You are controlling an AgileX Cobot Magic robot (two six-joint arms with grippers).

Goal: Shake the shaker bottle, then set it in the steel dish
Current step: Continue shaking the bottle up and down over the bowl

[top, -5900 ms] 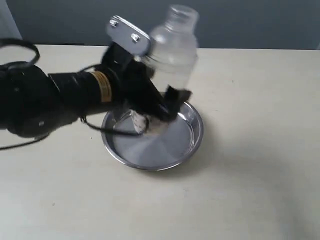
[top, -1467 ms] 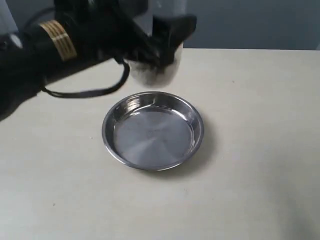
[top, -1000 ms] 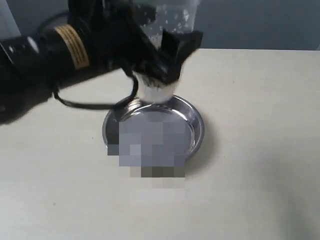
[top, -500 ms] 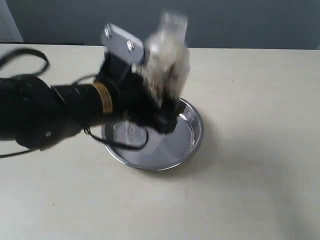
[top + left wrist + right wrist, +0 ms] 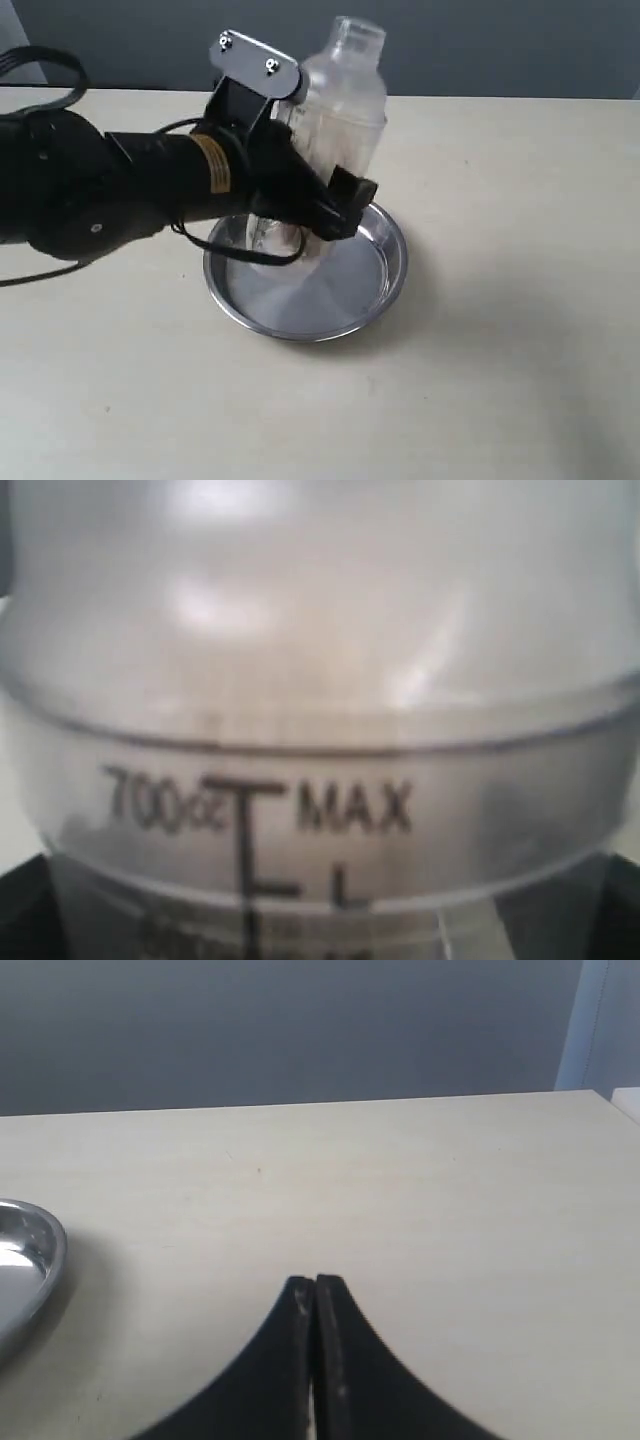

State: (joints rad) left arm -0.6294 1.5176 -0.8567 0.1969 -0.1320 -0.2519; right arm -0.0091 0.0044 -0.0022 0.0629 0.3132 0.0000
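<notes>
Left gripper (image 5: 325,205) is clamped on the lower body of the shaker bottle (image 5: 345,100). 1 finger shows on the near side; the other is hidden behind the plastic. On the left wrist cam the bottle (image 5: 320,680) fills the frame, with the MAX fill mark readable, so I have it close and firm.

The bottle is tilted, cap leaning away from the arm. Its base is right under the fingers, over the steel dish (image 5: 385,275). The gripper hides the base, so I cannot tell whether it touches the dish floor.

Right gripper (image 5: 315,1295) has its fingers pressed together, holding nothing. It's parked low over the table (image 5: 500,350), well apart from the dish, whose rim (image 5: 25,1260) just shows at the edge of that cam.

Progress call: the bottle reads sharp, but I judge this is a pause in the shake, not the placing step. Left to do: lift the bottle up clear of the dish, keep hold of it and go on with the shake.
</notes>
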